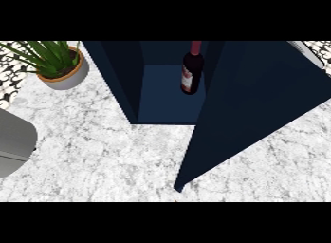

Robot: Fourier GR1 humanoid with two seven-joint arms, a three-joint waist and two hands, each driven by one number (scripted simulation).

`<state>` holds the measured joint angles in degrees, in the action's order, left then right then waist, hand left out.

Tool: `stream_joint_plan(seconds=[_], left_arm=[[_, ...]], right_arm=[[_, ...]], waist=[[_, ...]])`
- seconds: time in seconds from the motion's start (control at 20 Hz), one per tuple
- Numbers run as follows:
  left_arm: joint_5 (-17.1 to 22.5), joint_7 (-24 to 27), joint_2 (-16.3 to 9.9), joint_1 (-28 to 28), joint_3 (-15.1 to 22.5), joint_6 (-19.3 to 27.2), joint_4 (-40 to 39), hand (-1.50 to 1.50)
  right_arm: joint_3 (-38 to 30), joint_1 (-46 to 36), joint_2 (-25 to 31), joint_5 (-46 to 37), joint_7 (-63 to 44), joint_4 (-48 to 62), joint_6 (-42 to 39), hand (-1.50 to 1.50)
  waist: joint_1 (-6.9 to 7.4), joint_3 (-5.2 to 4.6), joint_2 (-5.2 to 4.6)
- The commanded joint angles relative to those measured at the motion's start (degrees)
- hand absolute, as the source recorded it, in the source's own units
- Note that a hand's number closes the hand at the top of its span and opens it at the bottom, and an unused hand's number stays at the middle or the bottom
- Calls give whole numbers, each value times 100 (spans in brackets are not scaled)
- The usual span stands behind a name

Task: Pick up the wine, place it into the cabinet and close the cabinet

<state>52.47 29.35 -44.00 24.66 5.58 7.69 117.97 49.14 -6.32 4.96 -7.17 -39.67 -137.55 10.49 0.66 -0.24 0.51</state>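
Head view, my inventory. Wine bottle [191,71]: upright inside cabinet [126,80], on its floor, toward right side, red cap, pale label. Cabinet: dark blue, standing on marble counter [112,156]. Cabinet door [252,109]: open, swung out toward me at right, lower corner over counter. Potted plant [59,64]: upper left, right next to cabinet. Grey appliance [3,142]: at left edge, partly out of frame. I see neither hand; cannot tell fingers' state.
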Motion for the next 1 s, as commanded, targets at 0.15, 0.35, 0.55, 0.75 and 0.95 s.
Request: stream_joint_plan(seconds=[0.15, 0.35, 0.55, 0.75, 0.95], left_arm=[[65, -159, 190, -148, 77, -153, -68, -150], [141, -417, 171, -411, 40, -30, 26, -150], [185, -494, 201, -582, -24, -30, -30, -150], [1, -480, 258, -463, 34, -101, -70, -150], [64, -636, 440, -926, 6, 76, -320, -150]], right_arm=[[758, -1608, -459, -352, -321, 720, 1089, 150], [334, -2368, -448, 243, -590, 876, 1218, 150], [-26, -2955, -447, 776, -203, 1526, 1740, 150], [-709, -4153, -466, 1380, -285, 2242, 1852, 150], [-994, -5296, -485, 1734, -23, 3365, 2305, 150]], waist=[[34, -1, -28], [91, 0, -56], [181, 1, -81], [218, 5, -72], [143, 8, -74]])
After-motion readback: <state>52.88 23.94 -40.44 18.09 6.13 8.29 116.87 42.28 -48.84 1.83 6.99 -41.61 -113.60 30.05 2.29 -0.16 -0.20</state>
